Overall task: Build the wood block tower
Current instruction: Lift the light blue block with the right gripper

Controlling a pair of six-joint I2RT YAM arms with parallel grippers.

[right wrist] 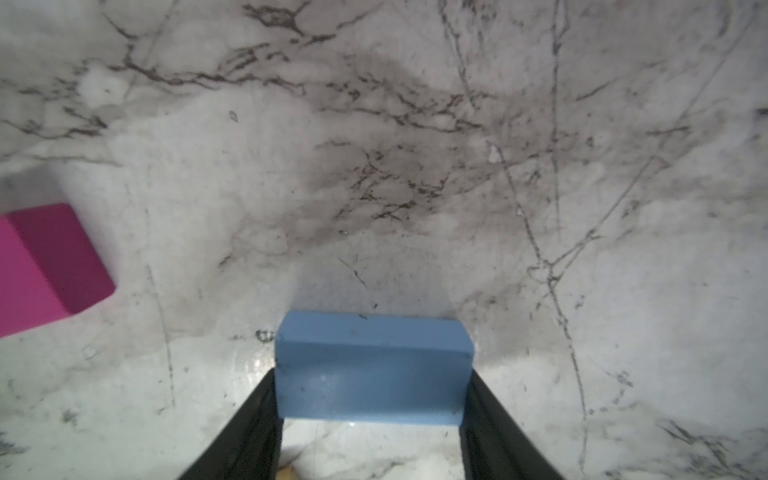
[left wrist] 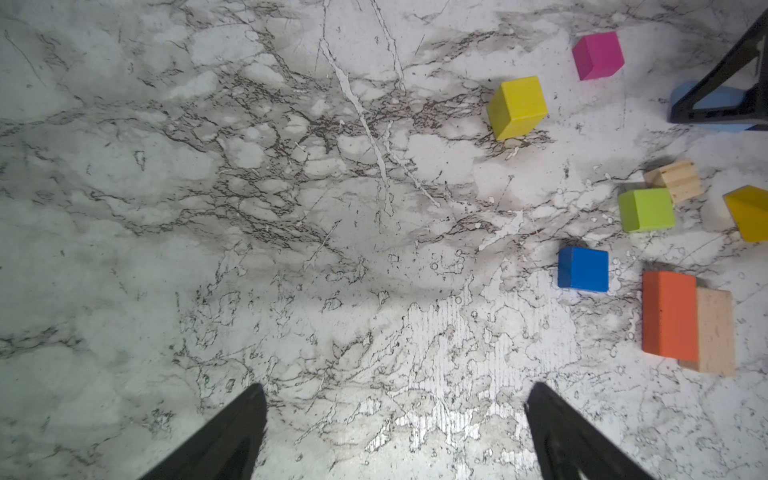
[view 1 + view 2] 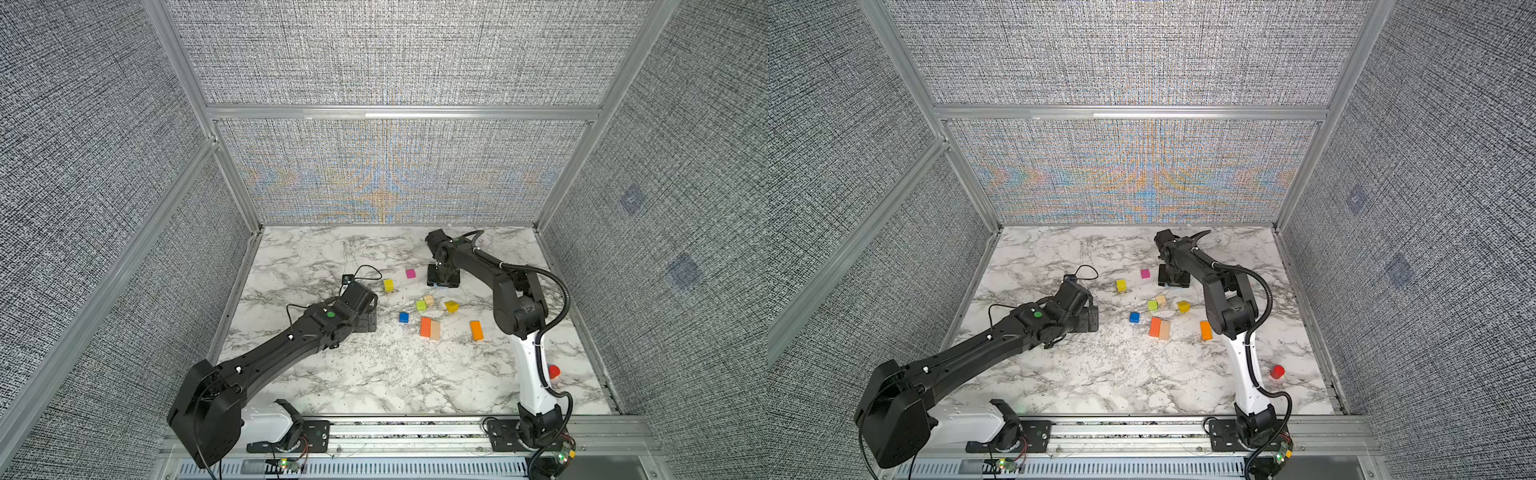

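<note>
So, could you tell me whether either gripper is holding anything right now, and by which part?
The right gripper clasps the light blue brick by its two short ends; the left gripper is open, holding nothing.

Robot-lab test cell. Marble-patterned tabletop (image 3: 374,374); grey woven fabric panels (image 3: 395,54) in aluminium framing (image 3: 403,112) enclose its left, far and right sides; slotted aluminium rail (image 3: 415,430) with black mounting plates (image 3: 316,432) along its near edge.

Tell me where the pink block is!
In both top views the pink block sits toward the back, between the yellow cube and the right end effector.
</note>
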